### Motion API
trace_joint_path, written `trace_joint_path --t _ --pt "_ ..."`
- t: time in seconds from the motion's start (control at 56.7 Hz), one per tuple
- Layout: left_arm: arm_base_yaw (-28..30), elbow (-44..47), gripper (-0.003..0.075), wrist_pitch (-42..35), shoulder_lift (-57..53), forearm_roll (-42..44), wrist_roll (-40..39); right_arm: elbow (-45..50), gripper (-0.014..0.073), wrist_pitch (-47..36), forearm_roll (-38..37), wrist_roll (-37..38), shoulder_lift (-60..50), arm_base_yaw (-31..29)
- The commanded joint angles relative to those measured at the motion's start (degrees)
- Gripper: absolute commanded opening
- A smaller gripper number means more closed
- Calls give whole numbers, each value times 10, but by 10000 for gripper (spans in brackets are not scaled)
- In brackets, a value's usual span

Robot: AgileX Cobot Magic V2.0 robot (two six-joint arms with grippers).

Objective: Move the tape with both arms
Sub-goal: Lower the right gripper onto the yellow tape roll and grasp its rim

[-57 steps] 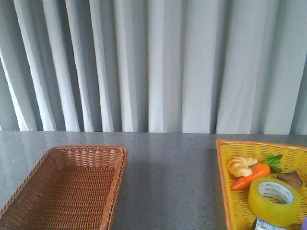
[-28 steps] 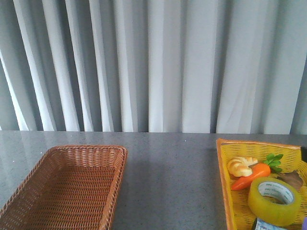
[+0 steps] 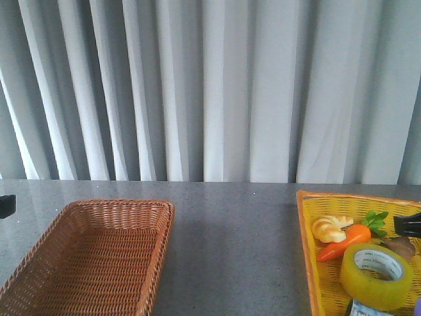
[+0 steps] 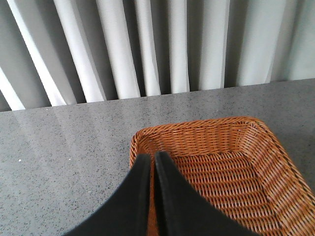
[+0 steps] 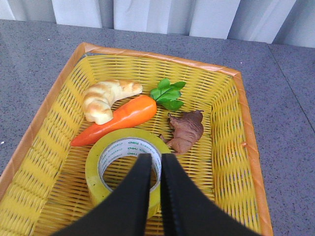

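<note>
The tape, a wide yellow roll with a white printed core, lies flat in the yellow basket at the front right, beside a toy carrot. In the right wrist view the tape sits just beyond and below my right gripper. The fingers of that gripper are shut, empty, and hover over the roll's hole. In the front view my right gripper only pokes in at the right edge, above the basket. My left gripper is shut and empty by the left rim of the brown wicker basket. A sliver of my left gripper shows at the front view's left edge.
The yellow basket also holds a croissant, a carrot and a brown toy animal. A silvery can shows at the bottom of the front view. The brown basket holds nothing. A grey curtain hangs behind the table.
Both gripper tips have come into the front view, the left at the left edge and the right at the right edge above the yellow basket. The tape has not moved.
</note>
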Motion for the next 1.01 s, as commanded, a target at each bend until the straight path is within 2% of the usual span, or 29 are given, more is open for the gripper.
trace_joint_path --t 0.0,0.123,0.247,0.335,0.441,0.529,0.653,0.776,0.988 --pt "-4 -20 63 -42 -1 -3 4 -20 209 -33 -8 2 -7 1" --pt "-4 -20 167 -37 2 -5 -2 -20 436 -34 -8 2 -3 1" --pt "-4 -19 323 -37 5 -6 -2 -20 654 -46 -9 5 0 1" --pt "-4 -19 461 -38 6 -9 -2 -20 731 -58 -15 7 2 0" --pt "-4 -19 583 -46 6 -9 -2 -21 724 -76 -19 31 13 0" --pt "-4 -19 619 -58 6 -8 -2 -40 710 -51 -21 59 39 -6" --pt "-4 -19 601 -76 6 -8 -2 -104 676 9 11 68 100 -38" --pt "-4 -19 570 -75 6 -9 -2 -194 643 77 61 -17 165 -68" --pt "-4 -19 531 -35 17 -9 -2 -311 580 150 223 -129 274 -127"
